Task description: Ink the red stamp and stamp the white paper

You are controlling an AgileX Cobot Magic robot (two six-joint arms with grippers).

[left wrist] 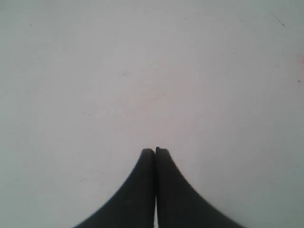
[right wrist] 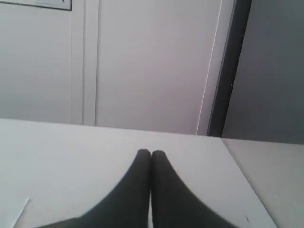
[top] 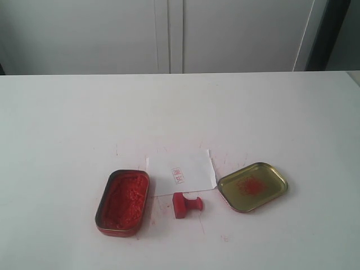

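Note:
The red stamp lies on its side on the table, just in front of the white paper, which bears a small red imprint. Neither arm shows in the exterior view. In the left wrist view my left gripper is shut with nothing between its dark fingers, over bare white tabletop. My right gripper is likewise shut and empty, pointing across the table toward a wall. A corner of the white paper shows at the edge of the right wrist view.
An oblong tin of red ink paste sits left of the stamp. A gold tin lid with red smears lies right of the paper. The white table runs back to a pale wall.

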